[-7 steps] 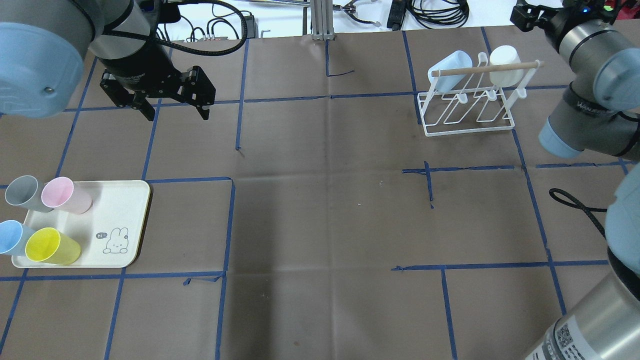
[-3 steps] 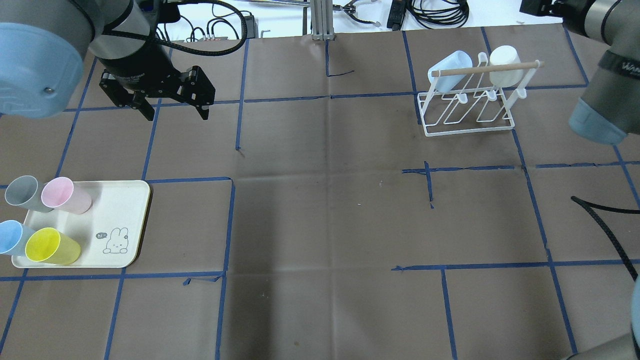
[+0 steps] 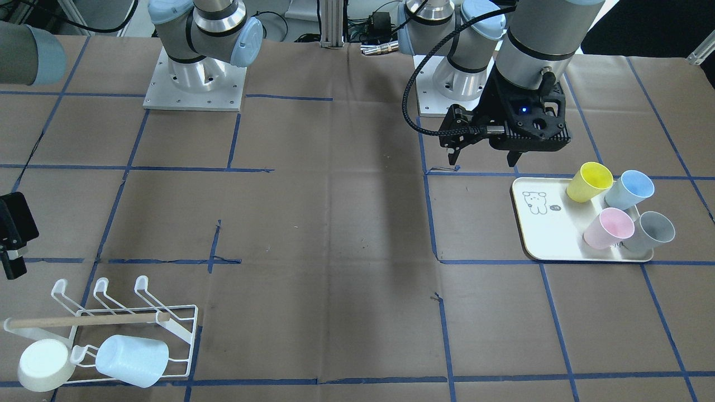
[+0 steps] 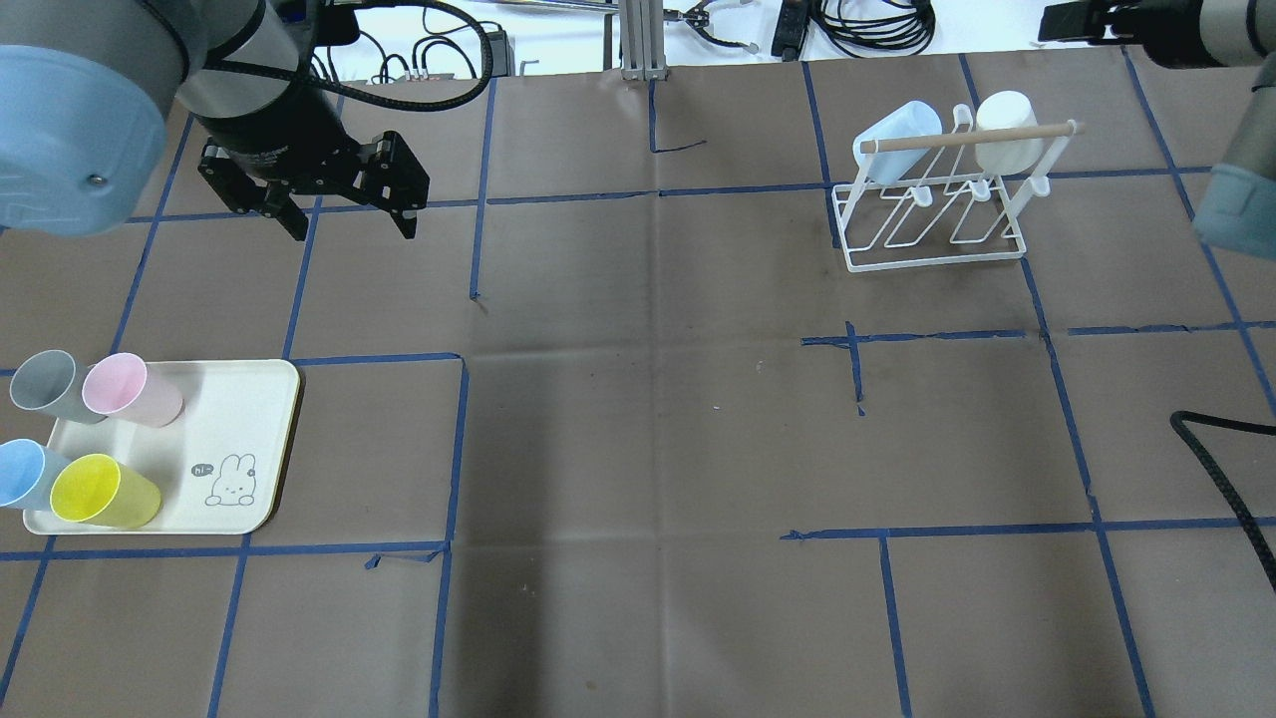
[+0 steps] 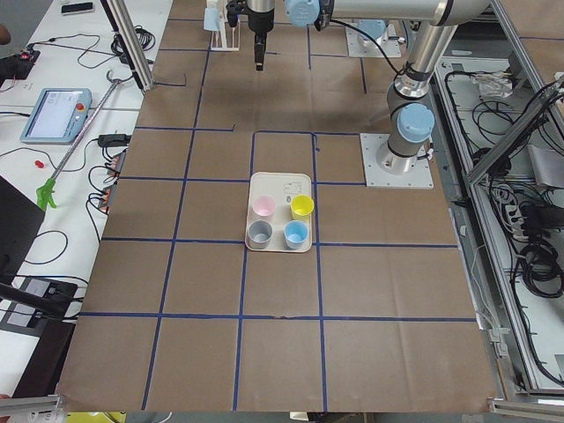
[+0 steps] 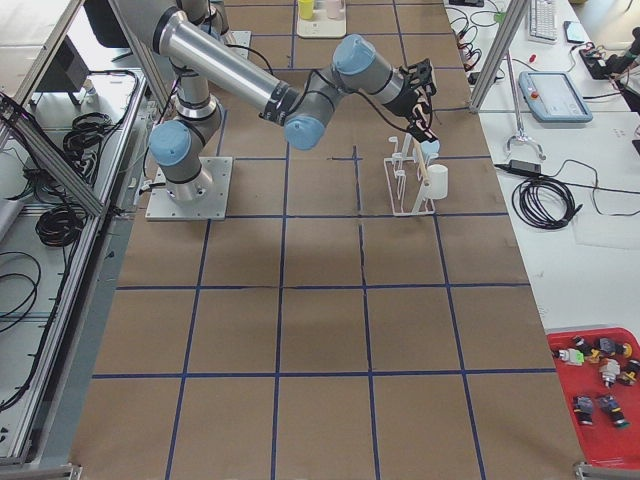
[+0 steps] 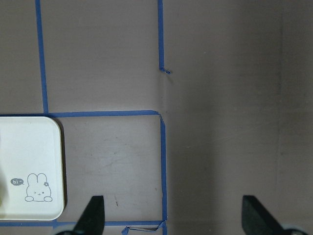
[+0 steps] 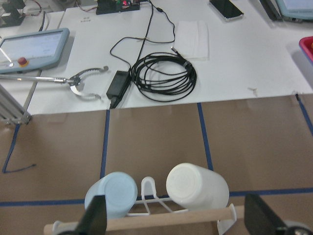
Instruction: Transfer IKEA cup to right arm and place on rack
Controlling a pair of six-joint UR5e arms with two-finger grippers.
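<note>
Four IKEA cups stand on a cream tray (image 4: 249, 399): yellow (image 4: 100, 491), pink (image 4: 130, 389), grey (image 4: 45, 384) and blue (image 4: 25, 474). My left gripper (image 4: 351, 232) is open and empty, hovering above the table beyond the tray; its wrist view shows only the tray's corner (image 7: 44, 147). The white wire rack (image 4: 932, 214) stands at the far right with a pale-blue cup (image 4: 894, 140) and a white cup (image 4: 1009, 125) on its prongs. My right gripper (image 8: 177, 223) is open and empty, raised above and behind the rack, looking down on both cups.
Blue tape lines grid the brown table cover. A black cable (image 4: 1221, 469) loops in at the right edge. Beyond the far table edge lie a coiled cable (image 8: 164, 76), a pendant (image 8: 32, 46) and a metal post (image 4: 638, 40).
The right arm has swung up and to the right, mostly leaving the overhead view, and its cable loop has shifted right. The left arm and all cups have not moved.
</note>
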